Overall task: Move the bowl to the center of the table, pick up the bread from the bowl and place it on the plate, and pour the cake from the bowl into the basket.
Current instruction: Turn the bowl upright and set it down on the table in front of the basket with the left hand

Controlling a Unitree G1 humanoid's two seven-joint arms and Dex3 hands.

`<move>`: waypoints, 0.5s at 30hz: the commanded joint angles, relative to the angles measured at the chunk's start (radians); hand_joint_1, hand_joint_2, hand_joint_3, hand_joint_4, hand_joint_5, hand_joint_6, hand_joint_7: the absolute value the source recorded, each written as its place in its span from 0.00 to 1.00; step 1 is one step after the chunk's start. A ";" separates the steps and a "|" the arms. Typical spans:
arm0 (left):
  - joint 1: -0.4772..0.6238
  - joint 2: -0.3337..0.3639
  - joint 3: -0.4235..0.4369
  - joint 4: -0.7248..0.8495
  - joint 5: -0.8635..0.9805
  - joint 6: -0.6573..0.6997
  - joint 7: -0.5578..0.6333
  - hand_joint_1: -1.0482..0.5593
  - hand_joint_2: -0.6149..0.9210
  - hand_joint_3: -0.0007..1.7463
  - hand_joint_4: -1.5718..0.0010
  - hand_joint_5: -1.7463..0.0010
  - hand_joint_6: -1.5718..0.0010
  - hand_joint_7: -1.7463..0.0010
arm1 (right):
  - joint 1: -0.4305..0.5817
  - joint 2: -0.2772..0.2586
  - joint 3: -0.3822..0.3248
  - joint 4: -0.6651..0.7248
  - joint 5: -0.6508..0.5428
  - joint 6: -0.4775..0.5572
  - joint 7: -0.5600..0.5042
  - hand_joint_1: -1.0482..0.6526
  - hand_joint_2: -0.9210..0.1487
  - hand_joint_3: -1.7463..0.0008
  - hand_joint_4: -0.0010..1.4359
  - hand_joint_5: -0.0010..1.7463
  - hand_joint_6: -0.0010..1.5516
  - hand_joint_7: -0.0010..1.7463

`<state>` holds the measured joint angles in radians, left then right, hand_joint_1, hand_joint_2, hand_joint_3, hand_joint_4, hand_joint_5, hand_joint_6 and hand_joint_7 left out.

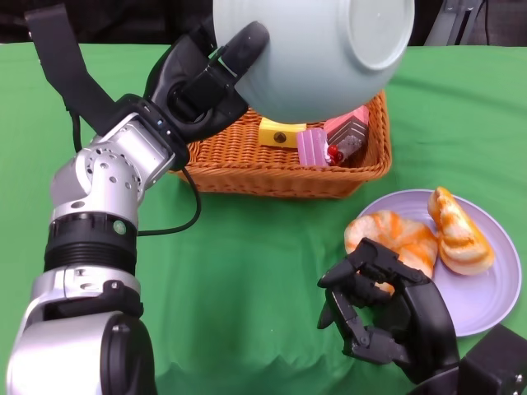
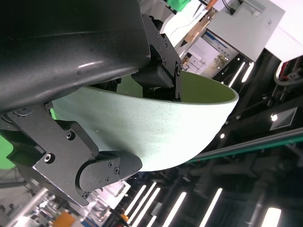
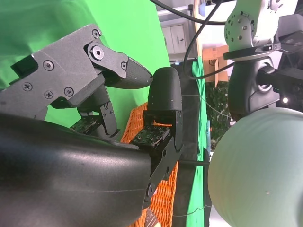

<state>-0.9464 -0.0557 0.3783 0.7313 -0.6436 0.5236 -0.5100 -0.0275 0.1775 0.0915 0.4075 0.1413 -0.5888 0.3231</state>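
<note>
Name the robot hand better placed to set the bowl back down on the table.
Left. The left robot hand already grips the upturned bowl above the basket; the right robot hand rests empty beside the plate.

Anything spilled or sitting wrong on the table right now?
Nothing spilled. The bowl is upturned in the left hand over the basket, as the pour needs, and the cake pieces lie inside the basket. Both breads sit on the plate; one overhangs its near-left rim slightly.
</note>
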 commanded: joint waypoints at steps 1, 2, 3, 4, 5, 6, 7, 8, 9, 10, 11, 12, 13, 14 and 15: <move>-0.042 -0.001 0.028 -0.010 -0.042 0.032 0.042 0.54 0.84 0.62 0.55 0.00 0.56 0.08 | 0.016 -0.015 -0.003 -0.026 0.006 0.019 -0.005 0.55 0.30 0.46 0.53 0.89 0.44 0.73; -0.043 -0.002 0.030 -0.011 -0.045 0.036 0.047 0.54 0.84 0.62 0.54 0.00 0.56 0.08 | 0.016 -0.015 -0.003 -0.028 0.006 0.022 -0.005 0.55 0.30 0.46 0.53 0.89 0.44 0.73; -0.047 -0.002 0.042 -0.004 -0.059 0.052 0.058 0.54 0.83 0.63 0.55 0.00 0.56 0.08 | 0.015 -0.017 -0.003 -0.027 0.007 0.021 -0.001 0.55 0.29 0.46 0.52 0.88 0.44 0.73; -0.050 -0.001 0.050 0.000 -0.070 0.064 0.067 0.54 0.82 0.64 0.55 0.00 0.58 0.07 | 0.014 -0.018 -0.003 -0.027 0.008 0.021 0.001 0.55 0.29 0.46 0.52 0.88 0.44 0.73; -0.052 -0.001 0.056 0.003 -0.078 0.073 0.073 0.54 0.82 0.64 0.55 0.00 0.58 0.07 | 0.013 -0.019 -0.003 -0.026 0.009 0.020 0.003 0.55 0.29 0.46 0.52 0.88 0.44 0.73; -0.055 -0.001 0.063 0.006 -0.085 0.082 0.083 0.54 0.81 0.65 0.55 0.00 0.59 0.06 | 0.011 -0.017 -0.004 -0.025 0.009 0.022 0.000 0.55 0.30 0.46 0.52 0.89 0.44 0.73; -0.056 0.000 0.067 0.008 -0.089 0.089 0.090 0.54 0.81 0.65 0.55 0.00 0.61 0.05 | 0.011 -0.016 -0.004 -0.023 0.005 0.021 -0.007 0.55 0.30 0.46 0.52 0.89 0.44 0.73; -0.057 0.001 0.070 0.008 -0.092 0.094 0.095 0.53 0.81 0.65 0.56 0.00 0.62 0.04 | 0.011 -0.015 -0.004 -0.021 0.001 0.020 -0.011 0.55 0.30 0.46 0.53 0.89 0.45 0.73; -0.058 0.001 0.071 0.009 -0.094 0.097 0.099 0.53 0.81 0.65 0.56 0.00 0.63 0.04 | 0.011 -0.015 -0.004 -0.021 -0.001 0.019 -0.014 0.55 0.31 0.46 0.53 0.89 0.45 0.73; -0.058 0.001 0.072 0.008 -0.095 0.099 0.100 0.53 0.81 0.64 0.56 0.00 0.63 0.03 | 0.011 -0.015 -0.004 -0.020 -0.002 0.018 -0.016 0.55 0.31 0.46 0.53 0.89 0.45 0.73; -0.059 0.002 0.076 0.011 -0.099 0.106 0.104 0.53 0.81 0.64 0.56 0.00 0.63 0.03 | 0.009 -0.013 -0.004 -0.015 -0.001 0.015 -0.017 0.55 0.31 0.45 0.53 0.89 0.45 0.73; -0.060 0.003 0.079 0.012 -0.102 0.111 0.107 0.53 0.82 0.63 0.56 0.00 0.65 0.02 | 0.008 -0.012 -0.005 -0.012 0.000 0.012 -0.018 0.55 0.32 0.46 0.53 0.89 0.45 0.73; -0.061 0.003 0.084 0.013 -0.107 0.119 0.113 0.53 0.82 0.63 0.56 0.00 0.65 0.01 | 0.005 -0.014 -0.004 -0.007 0.003 0.008 -0.013 0.54 0.32 0.46 0.53 0.89 0.45 0.73; -0.062 0.003 0.087 0.013 -0.110 0.125 0.117 0.52 0.83 0.61 0.56 0.00 0.66 0.01 | 0.003 -0.015 -0.004 -0.004 0.004 0.005 -0.009 0.55 0.31 0.46 0.52 0.88 0.45 0.72; -0.062 0.003 0.089 0.013 -0.112 0.129 0.119 0.52 0.84 0.59 0.56 0.00 0.66 0.01 | 0.002 -0.017 -0.004 -0.002 0.005 0.004 -0.006 0.55 0.31 0.46 0.52 0.88 0.44 0.72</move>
<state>-0.9673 -0.0579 0.4548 0.7433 -0.7278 0.6476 -0.4029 -0.0253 0.1729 0.0930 0.4038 0.1419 -0.5736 0.3146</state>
